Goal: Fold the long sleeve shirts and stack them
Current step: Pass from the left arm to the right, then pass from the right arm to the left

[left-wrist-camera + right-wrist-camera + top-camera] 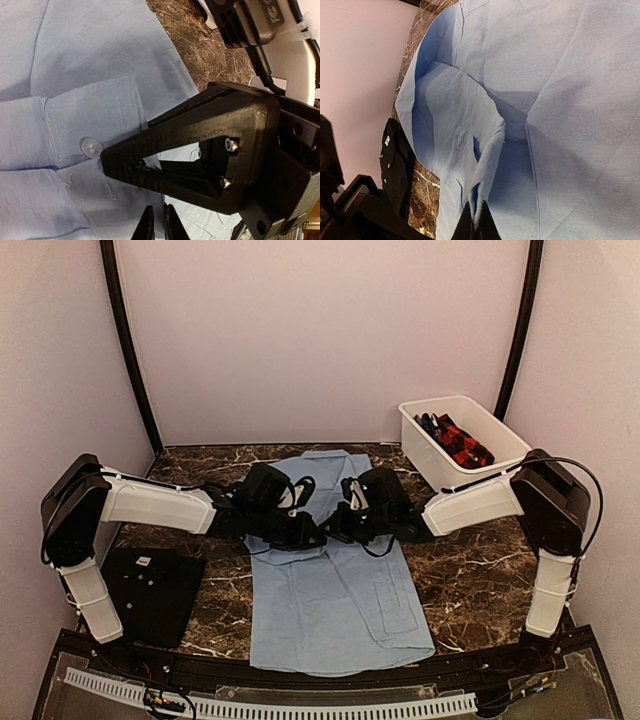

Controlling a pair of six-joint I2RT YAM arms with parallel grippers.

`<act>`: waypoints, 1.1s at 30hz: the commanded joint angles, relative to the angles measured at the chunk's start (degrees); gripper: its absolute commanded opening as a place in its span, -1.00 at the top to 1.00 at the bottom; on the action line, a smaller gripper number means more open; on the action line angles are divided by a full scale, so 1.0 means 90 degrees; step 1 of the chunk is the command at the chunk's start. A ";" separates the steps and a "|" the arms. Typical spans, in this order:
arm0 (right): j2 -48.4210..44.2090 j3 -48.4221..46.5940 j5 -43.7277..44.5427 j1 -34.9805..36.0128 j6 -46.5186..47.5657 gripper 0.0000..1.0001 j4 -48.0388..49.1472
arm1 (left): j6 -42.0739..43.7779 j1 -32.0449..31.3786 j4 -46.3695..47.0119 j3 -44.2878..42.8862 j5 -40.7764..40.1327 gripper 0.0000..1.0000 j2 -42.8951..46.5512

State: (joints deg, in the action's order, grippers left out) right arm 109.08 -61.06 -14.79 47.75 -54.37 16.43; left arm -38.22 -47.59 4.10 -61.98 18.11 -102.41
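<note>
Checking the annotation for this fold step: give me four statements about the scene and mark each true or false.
1. The light-blue shirt lies spread on the marble table. True.
2. The white bin is empty. False: it holds a red-black checked shirt.
3. The right claw pinches a fold of the light-blue shirt. True.
4. The bin stands at the table's near left corner. False: it stands at the far right.

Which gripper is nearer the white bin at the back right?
Right. The right gripper pinches the blue shirt at its middle, left of and in front of the white bin; the left gripper sits just beyond it, farther left.
</note>
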 commanded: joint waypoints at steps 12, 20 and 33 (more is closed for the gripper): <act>-0.0586 -0.1300 0.0787 -0.0041 0.1778 1.00 -0.2166 | -0.0252 0.0284 -0.2062 -0.0040 -0.1610 0.37 0.1459; -0.0597 -0.0785 -0.0413 -0.0033 0.0157 1.00 -0.0962 | 0.0414 -0.0007 -0.1007 0.0411 -0.0982 0.30 0.1553; -0.0724 -0.0392 -0.0799 -0.0033 -0.0987 1.00 -0.0011 | 0.1582 -0.1094 -0.0679 0.1060 -0.3553 -0.31 0.1959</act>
State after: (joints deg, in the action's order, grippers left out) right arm 104.55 -65.76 -20.03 47.57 -59.79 11.38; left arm -28.62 -55.81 -3.16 -54.00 -1.72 -87.31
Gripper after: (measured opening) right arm 0.007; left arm 0.629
